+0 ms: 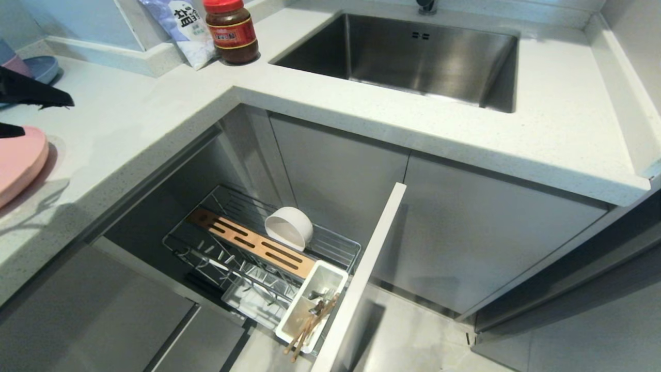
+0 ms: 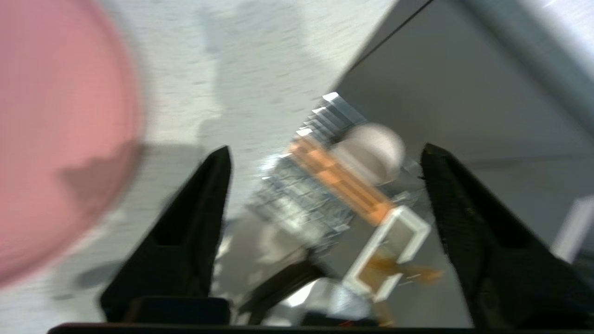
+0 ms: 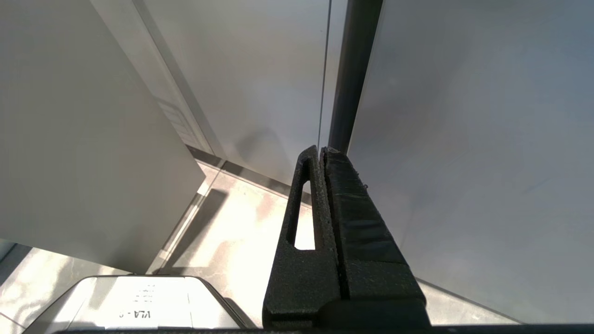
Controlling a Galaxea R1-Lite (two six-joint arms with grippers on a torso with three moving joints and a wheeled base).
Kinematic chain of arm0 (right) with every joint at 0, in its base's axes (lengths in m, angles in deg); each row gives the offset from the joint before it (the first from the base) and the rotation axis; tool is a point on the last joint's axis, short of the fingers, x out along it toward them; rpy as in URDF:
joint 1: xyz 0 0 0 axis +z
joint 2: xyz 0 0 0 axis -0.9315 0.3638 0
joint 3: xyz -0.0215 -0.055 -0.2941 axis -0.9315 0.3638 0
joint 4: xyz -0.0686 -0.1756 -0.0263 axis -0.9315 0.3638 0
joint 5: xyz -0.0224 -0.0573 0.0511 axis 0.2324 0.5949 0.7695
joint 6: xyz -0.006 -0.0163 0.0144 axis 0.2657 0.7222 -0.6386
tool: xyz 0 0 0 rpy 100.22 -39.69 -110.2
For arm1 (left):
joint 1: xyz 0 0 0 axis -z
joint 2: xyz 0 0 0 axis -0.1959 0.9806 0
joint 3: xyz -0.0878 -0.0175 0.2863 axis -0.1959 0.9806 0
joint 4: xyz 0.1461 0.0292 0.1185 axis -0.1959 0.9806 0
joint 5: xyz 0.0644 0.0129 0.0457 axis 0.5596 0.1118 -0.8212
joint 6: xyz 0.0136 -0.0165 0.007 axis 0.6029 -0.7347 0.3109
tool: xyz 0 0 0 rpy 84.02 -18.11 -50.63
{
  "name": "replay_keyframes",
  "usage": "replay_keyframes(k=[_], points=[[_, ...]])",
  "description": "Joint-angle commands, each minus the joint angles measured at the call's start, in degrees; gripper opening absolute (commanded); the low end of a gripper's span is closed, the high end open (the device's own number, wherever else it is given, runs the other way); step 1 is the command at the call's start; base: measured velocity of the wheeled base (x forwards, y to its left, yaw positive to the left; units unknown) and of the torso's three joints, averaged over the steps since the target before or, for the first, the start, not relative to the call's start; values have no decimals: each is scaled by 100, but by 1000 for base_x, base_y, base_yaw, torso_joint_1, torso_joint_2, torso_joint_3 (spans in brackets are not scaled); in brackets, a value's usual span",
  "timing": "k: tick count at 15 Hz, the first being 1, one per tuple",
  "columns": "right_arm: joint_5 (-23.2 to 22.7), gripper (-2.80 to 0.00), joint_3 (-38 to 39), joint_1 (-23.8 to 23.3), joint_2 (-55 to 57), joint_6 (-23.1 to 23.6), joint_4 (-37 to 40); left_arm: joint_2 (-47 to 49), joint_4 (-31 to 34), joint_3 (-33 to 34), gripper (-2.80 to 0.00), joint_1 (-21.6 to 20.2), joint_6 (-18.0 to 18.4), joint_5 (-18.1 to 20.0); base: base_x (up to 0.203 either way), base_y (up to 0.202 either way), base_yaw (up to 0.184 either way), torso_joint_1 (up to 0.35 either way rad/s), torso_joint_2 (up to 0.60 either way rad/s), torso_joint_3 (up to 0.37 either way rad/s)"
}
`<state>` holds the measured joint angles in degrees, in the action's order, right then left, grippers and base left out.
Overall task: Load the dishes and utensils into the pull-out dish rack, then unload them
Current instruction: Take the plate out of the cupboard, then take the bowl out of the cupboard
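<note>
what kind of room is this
Most likely a home kitchen: a steel sink set in a pale stone countertop, a pull-out dish rack under it holding a white bowl, and a sauce jar.

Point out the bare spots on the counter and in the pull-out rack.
Counter is bare between the pink plate, the sauce jar and the sink, also right of the sink. In the rack, wire behind the white bowl is free; the cutlery tray is crowded.

We see a steel sink [image 1: 428,57] sunk into the pale speckled countertop [image 1: 542,129]. A red-lidded sauce jar [image 1: 231,31] stands just beside a white-and-blue bag [image 1: 181,28]. A blue plate [image 1: 42,67] sits at the far left edge.
</note>
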<state>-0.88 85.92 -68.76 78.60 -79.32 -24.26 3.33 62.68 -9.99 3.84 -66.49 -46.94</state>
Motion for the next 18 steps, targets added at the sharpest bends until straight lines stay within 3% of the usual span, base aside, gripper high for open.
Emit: replay_keyframes(k=[1,2,4,6,8,13,18], points=[[1,-280,9,1,-21,0,0,-577,-895,872,-280,489,-869,43,0,0,0,0,0,0],[0,-280,9,1,-21,0,0,-678,-1439,1199,-280,923,-1148,16,0,0,0,0,0,0],[8,-280,9,1,-21,0,0,-844,-1868,1709,-280,1917,-1410,-289,0,0,0,0,0,0],[8,-280,9,1,-21,0,0,-834,-2029,2055,-280,2890,-1791,-921,0,0,0,0,0,0],[9,-280,9,1,-21,0,0,-560,-2104,2243,-280,3454,-2452,-1442,0,0,0,0,0,0],[0,-280,9,1,-21,0,0,414,-2110,2409,-280,3612,-3302,-1607,0,0,0,0,0,0],[0,-280,9,1,-21,0,0,1208,-2141,2509,-280,3590,-3487,-1669,0,0,0,0,0,0]])
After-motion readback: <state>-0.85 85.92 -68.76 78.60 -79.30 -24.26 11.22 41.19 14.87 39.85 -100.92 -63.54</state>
